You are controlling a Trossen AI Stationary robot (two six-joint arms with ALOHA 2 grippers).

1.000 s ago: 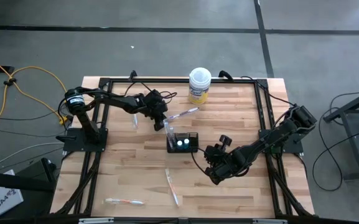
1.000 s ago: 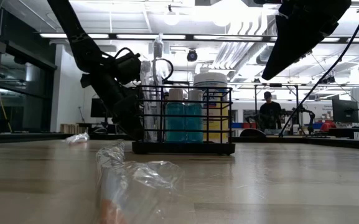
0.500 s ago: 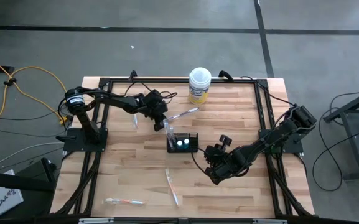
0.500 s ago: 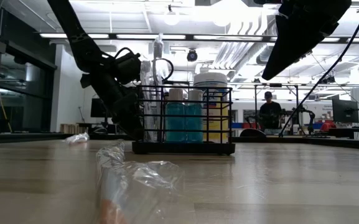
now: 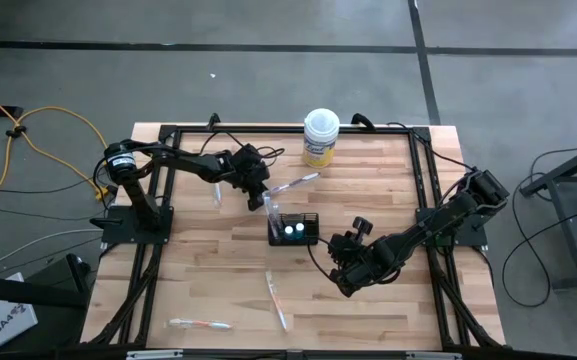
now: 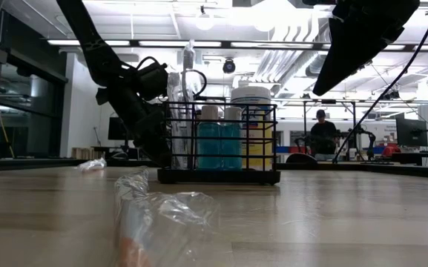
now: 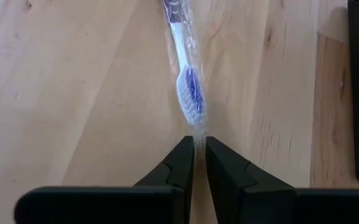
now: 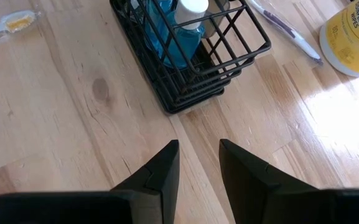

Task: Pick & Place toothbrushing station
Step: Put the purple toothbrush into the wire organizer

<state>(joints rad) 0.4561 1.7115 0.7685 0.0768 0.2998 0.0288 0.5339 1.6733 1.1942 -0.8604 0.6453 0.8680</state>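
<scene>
No change to call: the left gripper (image 7: 195, 147) stays pinched on the wrapped toothbrush (image 7: 186, 87) beside the black holder (image 5: 295, 228), and nothing has shifted.

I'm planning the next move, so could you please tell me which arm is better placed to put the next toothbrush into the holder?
Probably the left. The left gripper is shut on a wrapped toothbrush right beside the black wire holder. The right gripper hangs open and empty nearby.
</scene>
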